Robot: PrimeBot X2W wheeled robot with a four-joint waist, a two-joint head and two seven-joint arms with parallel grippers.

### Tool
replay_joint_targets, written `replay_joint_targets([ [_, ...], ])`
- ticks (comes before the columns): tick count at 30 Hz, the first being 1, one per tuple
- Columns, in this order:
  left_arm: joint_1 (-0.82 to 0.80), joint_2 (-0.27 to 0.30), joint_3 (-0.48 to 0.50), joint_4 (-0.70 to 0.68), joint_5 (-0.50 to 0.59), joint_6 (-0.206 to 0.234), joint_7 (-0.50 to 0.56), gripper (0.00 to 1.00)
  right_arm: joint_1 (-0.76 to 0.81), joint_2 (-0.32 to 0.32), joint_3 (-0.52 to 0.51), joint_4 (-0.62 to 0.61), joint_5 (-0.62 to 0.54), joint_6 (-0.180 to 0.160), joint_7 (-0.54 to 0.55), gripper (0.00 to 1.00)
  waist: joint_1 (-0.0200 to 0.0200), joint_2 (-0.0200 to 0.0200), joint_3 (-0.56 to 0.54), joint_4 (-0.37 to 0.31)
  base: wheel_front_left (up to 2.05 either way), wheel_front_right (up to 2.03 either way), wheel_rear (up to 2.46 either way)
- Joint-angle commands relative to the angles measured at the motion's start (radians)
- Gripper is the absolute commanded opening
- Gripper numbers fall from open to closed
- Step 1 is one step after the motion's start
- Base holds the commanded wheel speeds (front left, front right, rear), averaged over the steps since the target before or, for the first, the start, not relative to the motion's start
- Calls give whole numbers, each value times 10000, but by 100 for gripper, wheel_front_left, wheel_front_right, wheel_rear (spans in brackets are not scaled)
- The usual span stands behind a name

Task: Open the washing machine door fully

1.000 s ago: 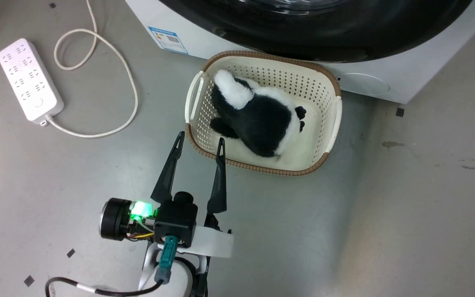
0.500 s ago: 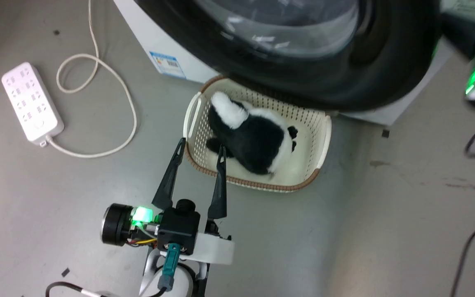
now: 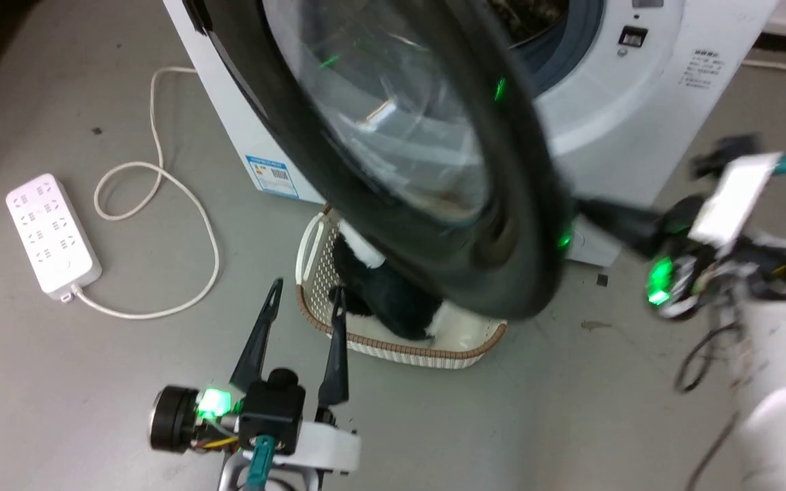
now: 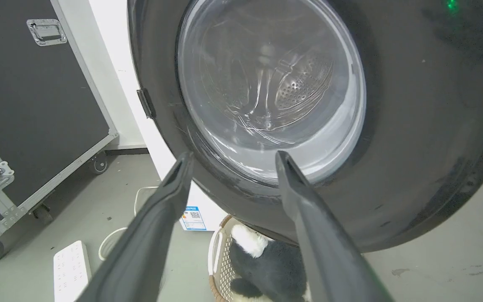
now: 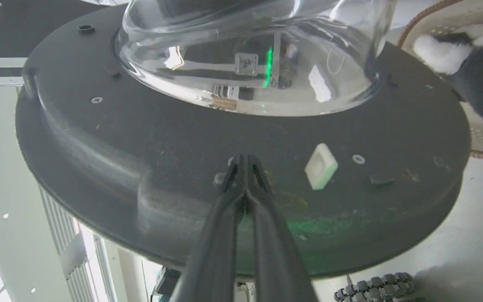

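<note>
Right gripper (image 5: 245,161), fingers pressed together, rests its tips on the inner face of the washing machine door (image 5: 141,138) — part-open, I judge — next, push it further from the washing machine (image 3: 638,102).

Head view downward, both wrist views close on door (image 3: 495,279)

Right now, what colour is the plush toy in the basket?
Black and white; the plush toy shows best in the left wrist view.

Swung door (image 3: 400,157) out from washing machine (image 3: 638,102), now over basket (image 3: 400,349) at 6 o'clock, closed right gripper (image 5: 245,158) brought in from 3 o'clock.
</note>
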Motion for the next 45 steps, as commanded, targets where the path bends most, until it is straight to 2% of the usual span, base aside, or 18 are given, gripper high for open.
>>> replay_joint_targets([
  [1, 197, 48, 58, 19, -37, -78, -53, 100, 429, 151, 514, -122, 458, 10, -125, 0, 2, 0, -107, -6, 0, 0, 0],
  [7, 630, 68, 182, -47, -194, -326, -53, 100, 1660, 153, 2987, -822, 2448, 10, -1220, 0, 2, 0, -307, 36, 0, 0, 0],
  [11, 744, 37, 237, -287, -259, -625, -53, 100, 2208, 153, 4374, -1337, 3277, 10, -2028, 0, 2, 0, -357, 108, 0, 0, 0],
  [16, 846, -23, 329, -370, -210, -855, -53, 100, 2601, 153, 5483, -1773, 3779, 10, -2862, 0, 2, 0, -431, 162, 0, 0, 0],
  [19, 916, -68, 403, -360, -169, -909, -53, 100, 2704, 152, 5603, -1878, 3700, 10, -3397, 0, 2, 0, -585, 148, 0, 0, 0],
  [20, 951, -82, 441, -366, -167, -919, -53, 100, 2710, 121, 5546, -1920, 3630, 10, -3612, 41, 2, 0, -645, 130, 0, 0, 0],
  [21, 987, -101, 482, -391, -209, -962, -53, 100, 2716, 40, 5491, -1979, 3520, 10, -3826, 100, 2, 0, -712, 97, 0, 0, 0],
  [24, 1162, -265, 714, -435, -768, -1332, -53, 100, 2792, -339, 5251, -2294, 3041, 10, -4577, 100, 2, 0, -940, -35, 0, 0, 0],
  [30, 1314, -247, 1207, -326, -836, -1885, -53, 100, 3271, -1395, 4635, -3896, 1141, 10, -7006, 100, 2, 0, -1461, -376, 0, 0, 0],
  [36, 1484, -255, 1673, -303, -810, -2228, -53, 100, 4252, -3084, 4899, -5527, -3164, 10, -10521, 100, 2, 0, -1927, -818, 0, 0, 0],
  [38, 1557, -261, 1814, -288, -801, -2310, -53, 100, 4631, -3383, 4923, -5736, -4562, 10, -11562, 100, 2, 0, -2050, -967, 0, 0, 0],
  [41, 1679, -303, 1967, -332, -771, -2381, -53, 100, 5278, -3409, 4545, -5889, -6446, 10, -12664, 100, 2, 0, -2143, -1162, 0, 0, 0],
  [45, 1789, -349, 2053, -282, -720, -2537, -53, 100, 6370, -2713, 3697, -6291, -8330, 10, -13206, 100, 2, 0, -2173, -1332, 0, 0, 0],
])
